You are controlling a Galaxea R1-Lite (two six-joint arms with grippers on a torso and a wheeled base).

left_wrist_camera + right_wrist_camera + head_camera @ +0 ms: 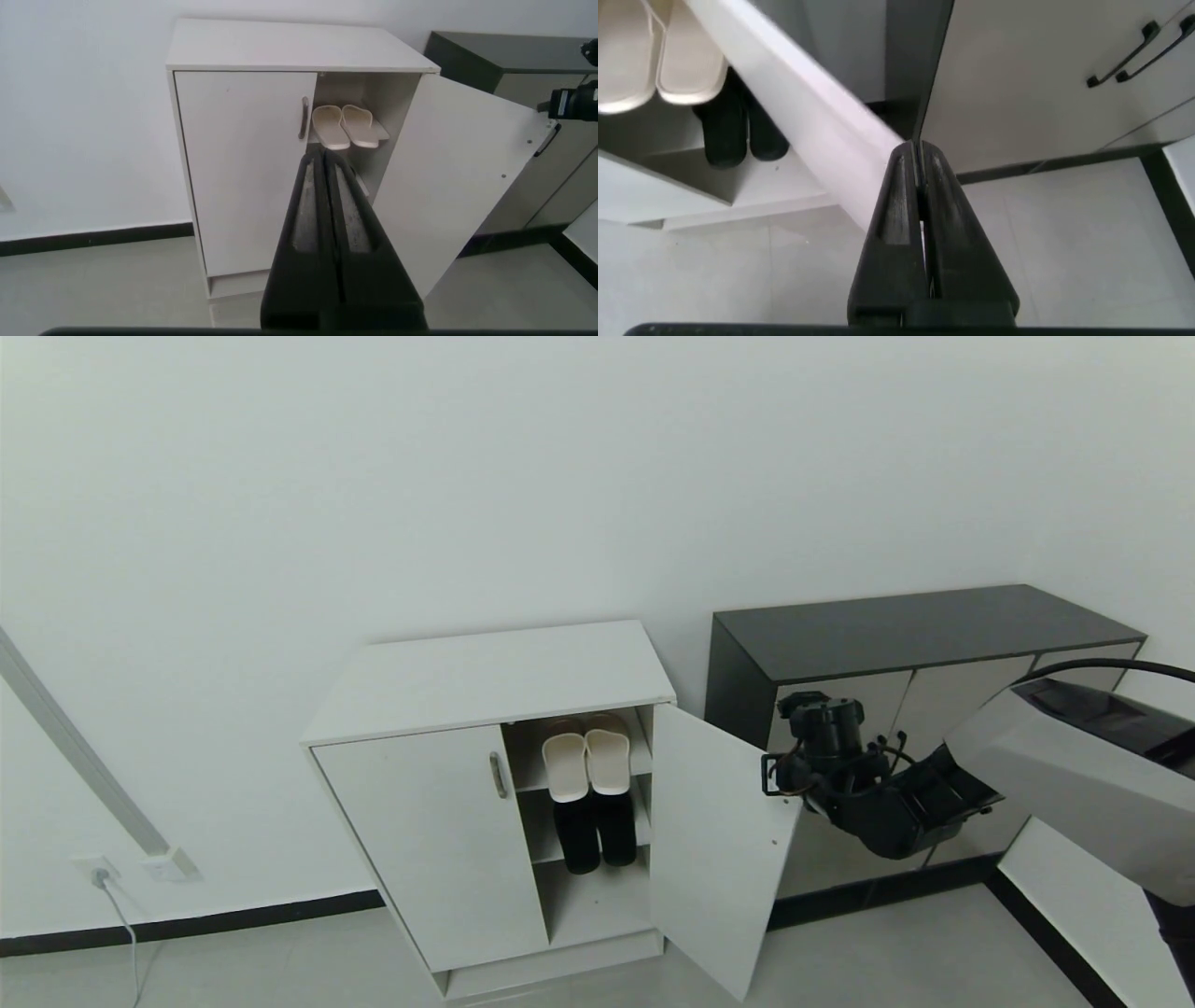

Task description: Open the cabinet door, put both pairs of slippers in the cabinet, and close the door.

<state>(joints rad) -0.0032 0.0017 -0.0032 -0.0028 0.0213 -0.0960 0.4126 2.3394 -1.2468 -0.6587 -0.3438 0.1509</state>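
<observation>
The white cabinet (485, 677) stands against the wall with its left door (439, 840) closed and its right door (719, 840) swung open. Inside, a cream pair of slippers (586, 763) lies on the upper shelf, and a black pair (596, 831) sits on the shelf below. My right gripper (770, 775) is at the open door's outer edge; in the right wrist view it (920, 147) is shut, with its tips against the door (803, 103). My left gripper (325, 159) is shut and empty, held back in front of the cabinet, pointing at the cream slippers (350, 126).
A black-topped sideboard (915, 625) stands just right of the cabinet, close behind the open door and my right arm. A wall socket (98, 873) with a cable is at the lower left. Bare floor (934, 952) lies in front.
</observation>
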